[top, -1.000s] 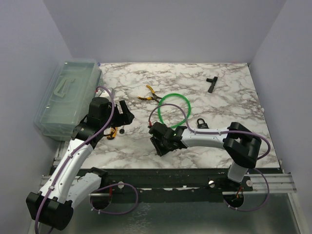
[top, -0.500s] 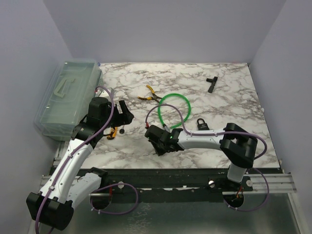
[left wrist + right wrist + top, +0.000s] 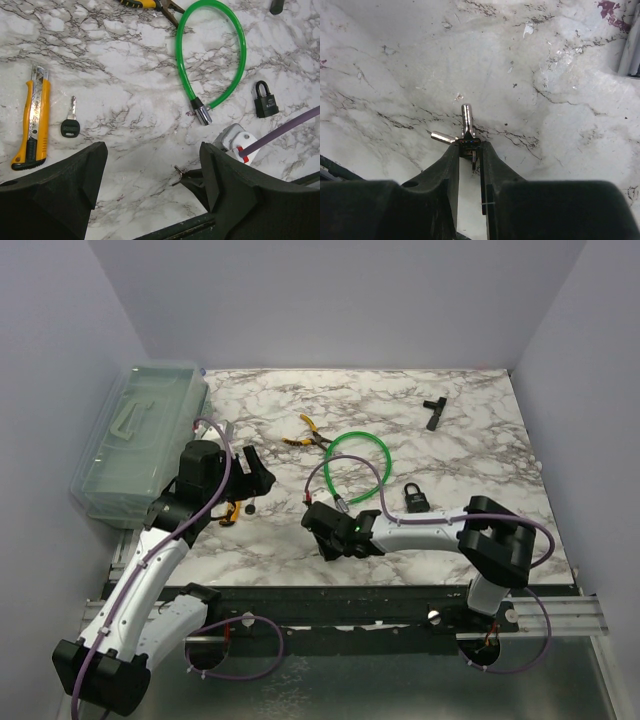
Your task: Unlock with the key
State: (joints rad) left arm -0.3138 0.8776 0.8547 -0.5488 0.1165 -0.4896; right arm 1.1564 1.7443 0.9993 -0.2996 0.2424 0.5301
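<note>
top: we see left claw [image 3: 252,472] wide apart, empty; right claw [image 3: 320,533] low by bench [image 3: 470,440] front edge, padlock [image 3: 416,498] right of it | left wrist: only here, knife [image 3: 35,120] | right wrist: only here, right claw pinching the key [image 3: 466,119] head just above bench, shaft straight ahead, in line with fingers

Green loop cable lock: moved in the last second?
No. The green loop cable lock lies where it was, its top arc still just right of the yellow-handled pliers.
</note>
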